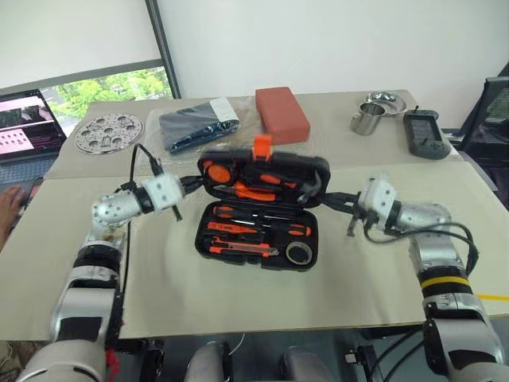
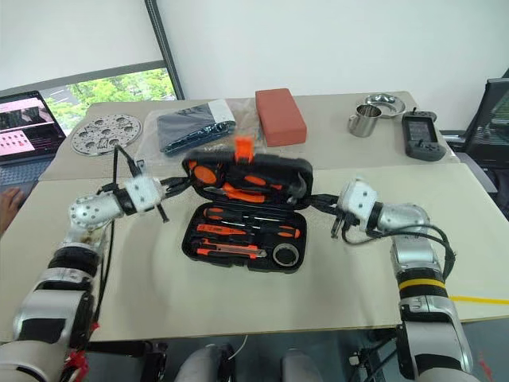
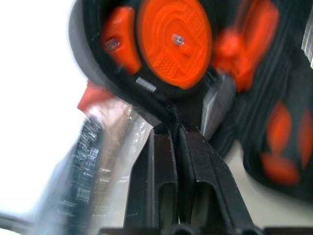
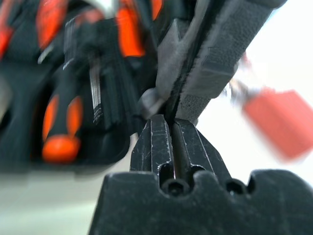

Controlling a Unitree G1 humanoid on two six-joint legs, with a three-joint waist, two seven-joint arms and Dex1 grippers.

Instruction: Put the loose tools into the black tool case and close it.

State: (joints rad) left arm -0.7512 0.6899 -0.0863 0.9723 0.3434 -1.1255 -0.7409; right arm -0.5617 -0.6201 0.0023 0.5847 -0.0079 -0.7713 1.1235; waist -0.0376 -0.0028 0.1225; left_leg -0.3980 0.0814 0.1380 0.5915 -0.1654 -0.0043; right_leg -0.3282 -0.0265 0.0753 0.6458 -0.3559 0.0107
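Table: two tan tables (image 1: 254, 294) pushed together in a white room, with a window behind on the robot's left.
Far things: a red block (image 1: 281, 114), a clear bag with dark stuff (image 1: 196, 123), a round metal plate with holes (image 1: 109, 132), a metal cup (image 1: 367, 119) and a black handheld device (image 1: 425, 134) sit at the back, well apart from the job.
Case: the black tool case (image 1: 258, 236) lies open in the middle, between the two arms. Its lid (image 1: 266, 177) is tipped up partway, with the orange latch (image 1: 262, 146) sticking up on top.
Tools: the screwdrivers (image 1: 258, 229), the orange knife (image 1: 238, 247) and the small tape roll (image 1: 299, 254) look like they are already lying in their beds in the bottom half.
Left gripper (image 1: 191, 184): squeezed shut, its tip at the lid's left corner. The left wrist view shows the lid edge right at the fingertips.
Right gripper (image 1: 330, 200): squeezed shut too, its tip touching the lid's right edge.
Step now: I think it is the closing part, with both arms swinging the lid over.
Next move: both tips should push the lid forward and down together, evenly, until the latch meets the front edge.
Watch out: if one side pushes harder, the lid could twist or the case could slide.
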